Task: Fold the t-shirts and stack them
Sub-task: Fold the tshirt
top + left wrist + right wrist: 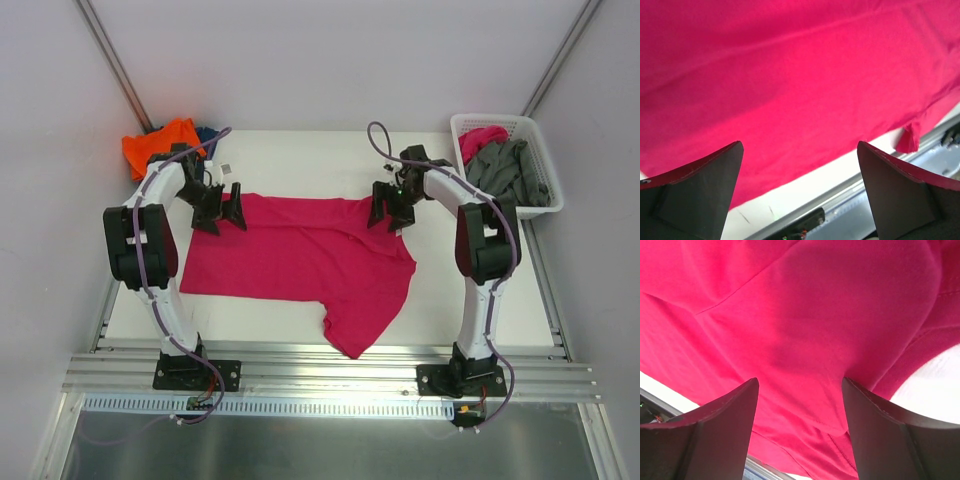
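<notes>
A large magenta-pink t-shirt (300, 255) lies spread on the white table, one sleeve hanging toward the near edge. My left gripper (222, 210) is open at the shirt's far left corner. In the left wrist view the gripper (800, 143) has its jaws wide apart over the flat cloth (790, 75). My right gripper (390, 208) is open at the far right corner. In the right wrist view the gripper (800, 380) straddles a raised bulge of the cloth (815, 330). An orange t-shirt (160, 146) and a dark blue one (207, 133) lie at the far left.
A white lattice basket (495, 119) at the far right holds grey shirts (512, 170) and a pink one (480, 138). A metal rail (330, 375) runs along the table's near edge. Bare table shows behind the shirt (300, 165).
</notes>
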`<act>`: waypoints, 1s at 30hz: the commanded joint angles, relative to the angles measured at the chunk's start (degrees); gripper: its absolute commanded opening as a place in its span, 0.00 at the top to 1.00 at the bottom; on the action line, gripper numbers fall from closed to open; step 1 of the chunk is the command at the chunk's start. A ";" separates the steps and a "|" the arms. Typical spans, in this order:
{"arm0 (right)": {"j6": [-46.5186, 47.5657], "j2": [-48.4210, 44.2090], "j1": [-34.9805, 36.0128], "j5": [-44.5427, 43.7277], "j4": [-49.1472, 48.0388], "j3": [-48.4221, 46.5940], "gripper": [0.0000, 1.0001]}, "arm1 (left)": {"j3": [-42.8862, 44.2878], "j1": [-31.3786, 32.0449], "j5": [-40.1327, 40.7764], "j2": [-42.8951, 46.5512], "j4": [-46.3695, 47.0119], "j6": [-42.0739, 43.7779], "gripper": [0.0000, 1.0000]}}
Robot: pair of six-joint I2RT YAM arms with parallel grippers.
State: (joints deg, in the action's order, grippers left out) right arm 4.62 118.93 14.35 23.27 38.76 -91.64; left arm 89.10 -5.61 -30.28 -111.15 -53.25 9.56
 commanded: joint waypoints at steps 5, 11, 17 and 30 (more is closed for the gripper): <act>-2.34 4.02 -3.18 -1.38 0.70 -3.99 0.28 | -1.48 1.12 -1.98 5.86 -4.14 0.37 0.01; -4.09 7.09 -7.05 -0.15 0.96 -7.15 0.27 | 0.46 1.12 -1.09 6.39 -5.63 1.86 0.01; -3.48 12.19 -8.72 -3.49 0.52 -17.93 0.26 | 0.38 1.47 -1.10 7.79 -5.72 2.21 0.01; -3.57 13.87 -8.64 -1.65 -0.18 -17.62 0.26 | 0.11 3.15 4.79 3.94 -3.00 0.55 0.01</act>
State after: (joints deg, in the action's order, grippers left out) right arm 1.08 133.27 5.56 21.71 38.81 -110.98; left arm 88.36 -2.92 -28.84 -106.17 -56.82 10.46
